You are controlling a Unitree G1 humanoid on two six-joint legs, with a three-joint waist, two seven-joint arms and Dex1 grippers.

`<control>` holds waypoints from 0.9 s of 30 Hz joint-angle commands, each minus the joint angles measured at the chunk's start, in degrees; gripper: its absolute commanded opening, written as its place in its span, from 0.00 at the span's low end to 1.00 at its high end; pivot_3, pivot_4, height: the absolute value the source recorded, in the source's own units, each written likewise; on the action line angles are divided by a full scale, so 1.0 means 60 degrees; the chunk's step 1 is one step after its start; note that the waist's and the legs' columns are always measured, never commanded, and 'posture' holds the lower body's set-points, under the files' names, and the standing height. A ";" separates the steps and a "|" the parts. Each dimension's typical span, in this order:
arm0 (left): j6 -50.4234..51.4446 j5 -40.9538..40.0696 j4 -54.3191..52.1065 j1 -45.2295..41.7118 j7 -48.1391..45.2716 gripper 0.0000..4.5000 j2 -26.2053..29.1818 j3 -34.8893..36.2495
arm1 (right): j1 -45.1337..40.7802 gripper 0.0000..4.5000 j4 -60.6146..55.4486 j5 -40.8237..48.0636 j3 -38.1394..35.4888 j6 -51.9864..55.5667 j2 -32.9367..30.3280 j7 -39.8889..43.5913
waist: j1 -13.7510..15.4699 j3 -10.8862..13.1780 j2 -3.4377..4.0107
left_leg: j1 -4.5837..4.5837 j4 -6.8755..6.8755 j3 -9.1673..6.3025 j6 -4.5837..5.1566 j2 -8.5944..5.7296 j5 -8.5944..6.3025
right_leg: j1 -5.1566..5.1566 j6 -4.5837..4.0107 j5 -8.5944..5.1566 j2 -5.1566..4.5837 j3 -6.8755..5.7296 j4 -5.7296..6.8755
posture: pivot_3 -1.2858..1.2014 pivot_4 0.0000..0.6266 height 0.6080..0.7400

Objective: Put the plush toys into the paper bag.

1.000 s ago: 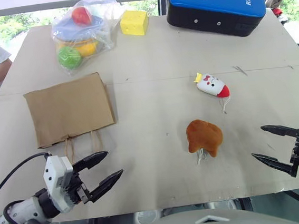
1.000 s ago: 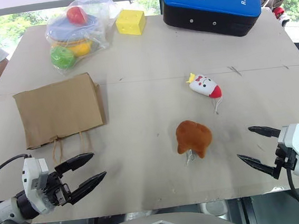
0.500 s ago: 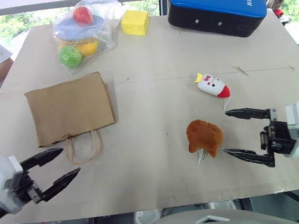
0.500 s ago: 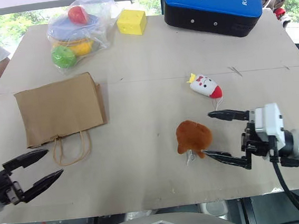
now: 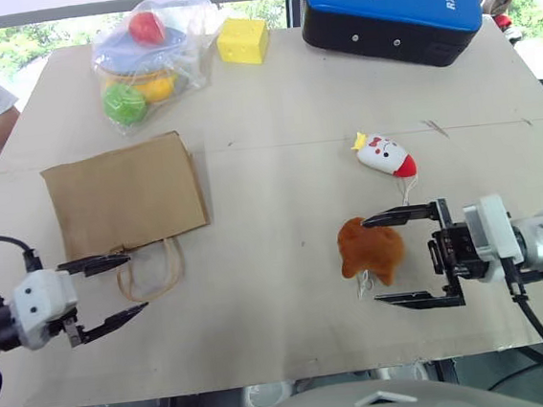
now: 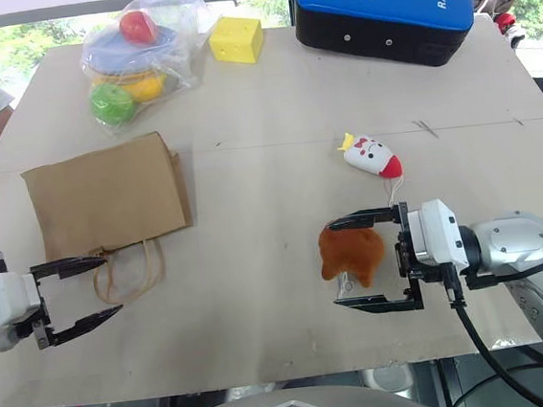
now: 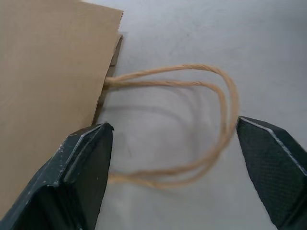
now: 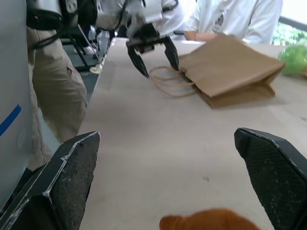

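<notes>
The paper bag (image 5: 125, 197) lay flat on the tabletop (image 5: 272, 107), toward its left side, with its two cord handles (image 5: 150, 269) looped out toward the near edge. The left tool (image 5: 107, 292) sat at those handles with its two fingers spread, one to each side of the loops and, as far as the wrist view showed, not touching them. There was one bag: plain brown kraft paper with a zigzag-cut mouth and thin twisted handles.

Two plush toys lay well apart from the bag on the right half of the tabletop. The larger brown plush toy (image 5: 371, 249) sat between the spread fingers of the right tool (image 5: 392, 258), one finger beyond it and one nearer, neither clearly pressing it. It was a rounded, fuzzy orange-brown lump with a light string at its near side. The smaller white plush toy (image 5: 385, 155) lay just beyond that tool, apart from it: a white oval with a red end, a yellow tuft and a thin cord trailing from it.
</notes>
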 commanded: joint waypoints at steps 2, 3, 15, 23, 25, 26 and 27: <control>-0.0181 -0.0111 0.0095 -0.0113 -0.0097 0.50 0.0236 -0.0118 | -0.0147 1.00 -0.0023 -0.0067 0.0027 -0.0225 0.0143 -0.0042 | 0.0004 0.0000 0.0000 | 0.0000 0.0000 0.0001 0.0000 0.0000 0.0000 | 0.0000 0.0000 0.0000 0.0000 0.0000 0.0000 | 0.52 0.24 1.00; -0.0194 -0.0114 0.0104 -0.0128 -0.0082 0.40 0.0233 -0.0150 | -0.0150 1.00 0.0027 -0.0126 0.0048 -0.0265 0.0174 -0.0054 | 0.0003 0.0000 0.0000 | 0.0000 0.0000 0.0001 0.0000 0.0000 0.0000 | 0.0000 0.0000 0.0000 0.0000 0.0000 0.0000 | 0.52 0.24 1.00; 0.5403 -0.2984 -0.3611 -0.0763 0.2795 0.02 -0.0237 -0.0165 | -0.0803 1.00 0.0527 -0.0782 0.0114 0.0244 0.1206 -0.1982 | 0.0026 0.0001 -0.0002 | 0.0001 0.0021 -0.0008 0.0000 0.0004 0.0001 | 0.0004 0.0005 0.0001 0.0003 -0.0003 0.0026 | 0.52 0.24 1.00; 0.8929 -0.5277 -0.6553 -0.3095 0.6504 0.02 -0.1639 -0.1704 | -0.3054 1.00 0.1269 -0.1580 0.1029 0.2992 0.2555 -0.4978 | -0.0099 0.0006 0.0008 | 0.0007 0.0043 -0.0011 0.0000 -0.0018 0.0001 | 0.0017 0.0043 0.0027 0.0035 0.0020 0.0034 | 0.52 0.24 1.00; 0.9111 -0.5330 -0.6678 -0.3486 0.7076 0.00 -0.2289 -0.2081 | -0.3587 0.84 0.1711 -0.1804 0.1209 0.3187 0.2924 -0.5252 | -0.0089 0.0007 0.0007 | 0.0003 0.0047 -0.0025 0.0000 -0.0007 0.0001 | 0.0017 0.0038 0.0029 0.0069 0.0020 0.0041 | 0.52 0.24 1.00; 0.9170 -0.5299 -0.6737 -0.3612 0.7248 0.00 -0.2560 -0.2265 | -0.3871 0.73 0.1882 -0.1899 0.1319 0.3290 0.3109 -0.5355 | -0.0076 0.0007 0.0007 | 0.0000 0.0048 -0.0034 0.0000 -0.0005 0.0001 | 0.0016 0.0037 0.0029 0.0076 0.0017 0.0044 | 0.52 0.24 1.00; 0.9212 -0.5256 -0.6778 -0.3692 0.7343 0.00 -0.2744 -0.2397 | -0.4131 0.62 0.2022 -0.1923 0.1402 0.3431 0.3294 -0.5468 | -0.0074 0.0007 0.0007 | 0.0002 0.0047 -0.0035 0.0000 -0.0005 0.0001 | 0.0017 0.0035 0.0029 0.0079 0.0017 0.0046 | 0.52 0.24 1.00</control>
